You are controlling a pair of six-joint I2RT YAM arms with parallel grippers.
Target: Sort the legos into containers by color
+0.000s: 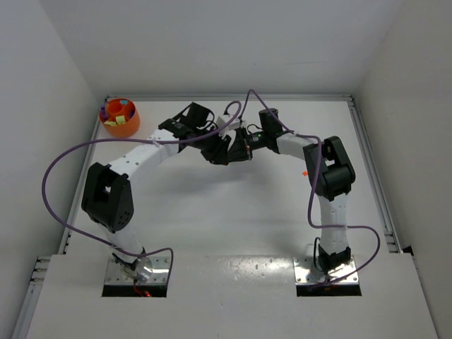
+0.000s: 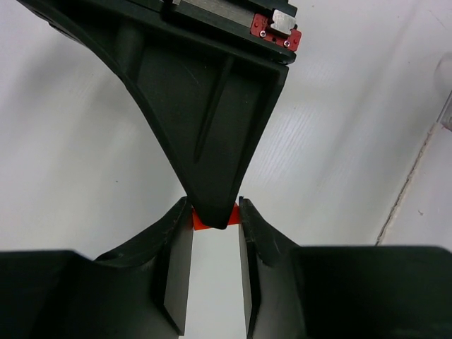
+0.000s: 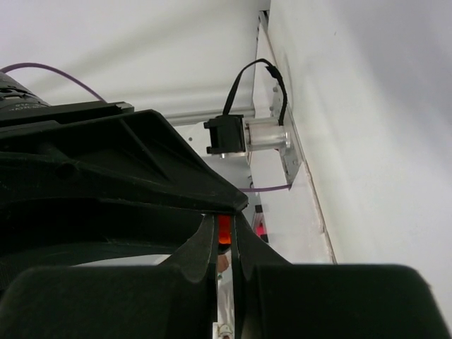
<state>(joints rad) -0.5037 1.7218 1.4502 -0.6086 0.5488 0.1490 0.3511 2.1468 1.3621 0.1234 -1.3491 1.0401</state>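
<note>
Red lego (image 2: 200, 222) pinched where both grippers meet, over mid-table.
Right gripper (image 3: 224, 224) clamps it; left gripper (image 2: 214, 210) narrow, pads seemingly touching its sides. Light, rigid, slick: grip flat faces squarely.

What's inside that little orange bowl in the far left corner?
The orange bowl holds a few legos; yellow-green and blue ones show on top. Anything beneath those is covered.

Overhead view; two close wrist views
</note>
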